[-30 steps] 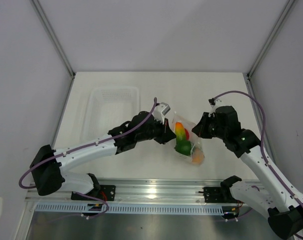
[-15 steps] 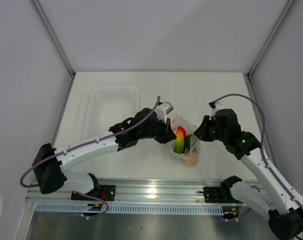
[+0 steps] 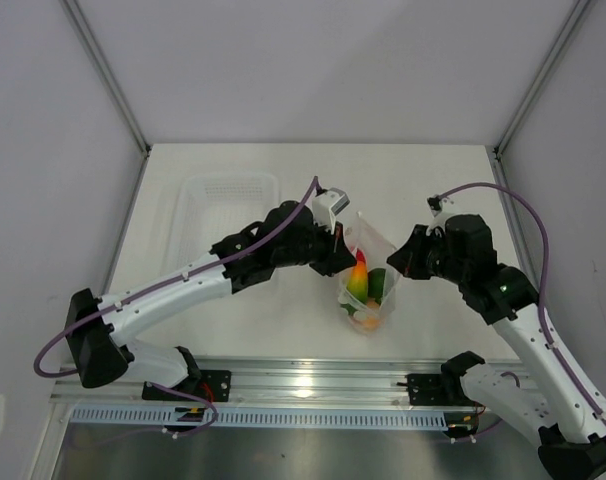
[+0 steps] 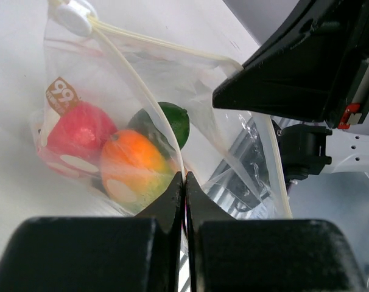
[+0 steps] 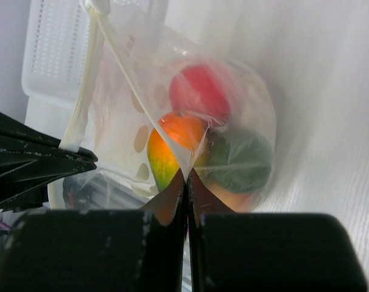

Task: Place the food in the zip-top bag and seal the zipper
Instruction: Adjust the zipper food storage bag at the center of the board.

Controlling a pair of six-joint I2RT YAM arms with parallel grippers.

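Observation:
The zip-top bag (image 3: 367, 283) hangs over the table between my two grippers, mouth up. My left gripper (image 3: 340, 262) is shut on its left top edge, and my right gripper (image 3: 399, 268) is shut on the right one. Food lies in the bottom of the bag: a yellow-red mango (image 3: 358, 279), a green piece (image 3: 378, 285) and an orange piece (image 3: 366, 320). In the left wrist view the jaws (image 4: 184, 176) pinch the cream zipper (image 4: 136, 85), with a red piece (image 4: 81, 131) and the mango (image 4: 133, 167) behind. In the right wrist view the jaws (image 5: 186, 176) pinch plastic above the mango (image 5: 169, 146).
The white perforated tray (image 3: 223, 215) stands at the back left, behind the left arm. A metal rail (image 3: 303, 385) runs along the near table edge. A white slider (image 4: 78, 15) sits at the far end of the zipper.
Both grippers have raised the bag. The bag still hangs between them, and the food has slid to its bottom.

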